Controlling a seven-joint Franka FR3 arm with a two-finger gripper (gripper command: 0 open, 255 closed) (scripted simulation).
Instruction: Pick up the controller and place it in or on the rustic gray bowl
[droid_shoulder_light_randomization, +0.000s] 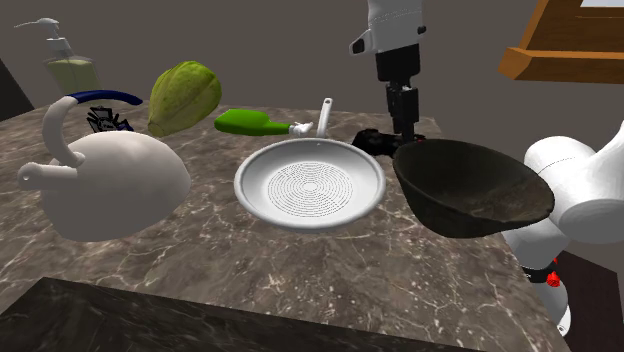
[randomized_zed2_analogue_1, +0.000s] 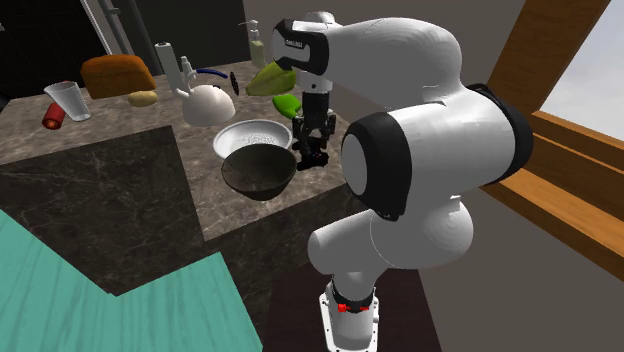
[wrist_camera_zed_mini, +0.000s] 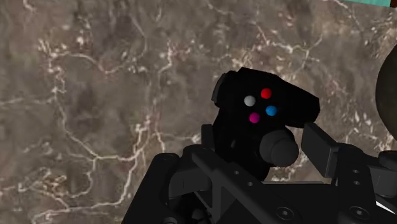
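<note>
Shoulder view: black pincer low at the far edge of the table, right over the controller, with the bowl just beside, toward that view's lower right. A short hop by the look of it: up, across toward the bowl, down.

Along the hand: controller straight ahead within the pincer, long axis crosswise to the reach and a little slanted, button face up. Impossible to tell whether clenched on it or merely astride it; equally unclear whether resting on the table or just off it. Dark curve of the bowl near, off to one side of the controller.

Controller matte black, lumpy and two-lobed, with a round grey thumbstick and four small buttons in white, red, blue and magenta; probably hard and slick, apt to twist if gripped off-centre. Bowl dark, rough, brown-mottled inside, wide and fairly shallow; roomy enough to take it. Table brown marble with pale veins. White ridged pan just beside the bowl on the shoulder view's left; worth keeping clear of on the way over.
</note>
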